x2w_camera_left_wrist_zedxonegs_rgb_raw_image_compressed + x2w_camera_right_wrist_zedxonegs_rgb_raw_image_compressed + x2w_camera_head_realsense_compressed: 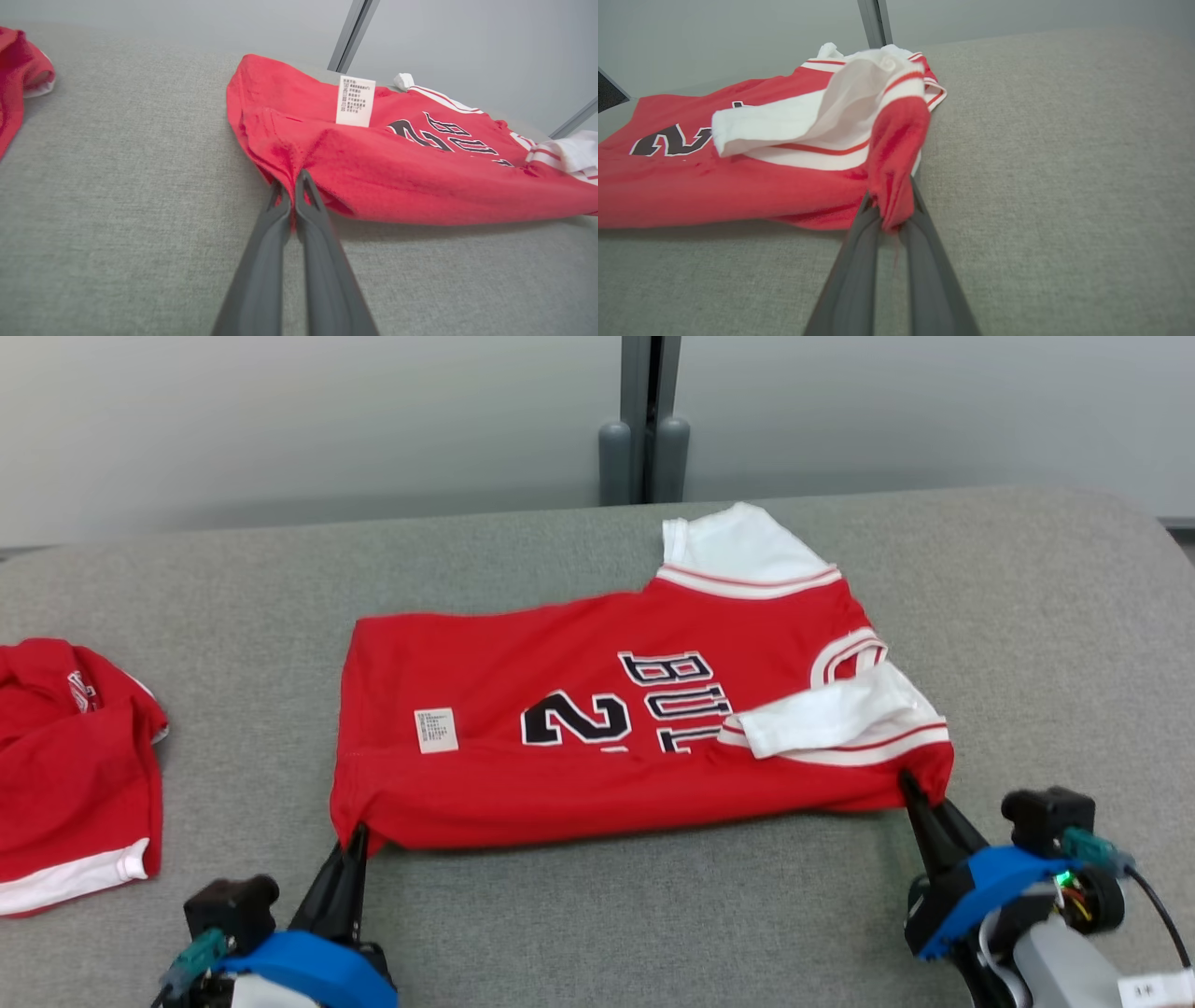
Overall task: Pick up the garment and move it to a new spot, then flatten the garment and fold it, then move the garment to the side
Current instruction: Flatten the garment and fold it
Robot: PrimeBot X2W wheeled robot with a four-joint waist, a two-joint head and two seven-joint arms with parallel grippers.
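So, left gripper [358, 833] pinches the red jersey [504, 789] corner at lower left, right gripper [907, 786] pinches another lower right.

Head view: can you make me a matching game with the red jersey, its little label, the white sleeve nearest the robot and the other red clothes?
Things:
1. jersey
2. label
3. near sleeve
4. other garment

Places or states:
a. crumpled at the left of the table
b. white, folded over onto the red cloth
c. pinched at both near corners by shut jaws
d. small white tag left of the number 2

Pairs: 1-c, 2-d, 3-b, 4-a.
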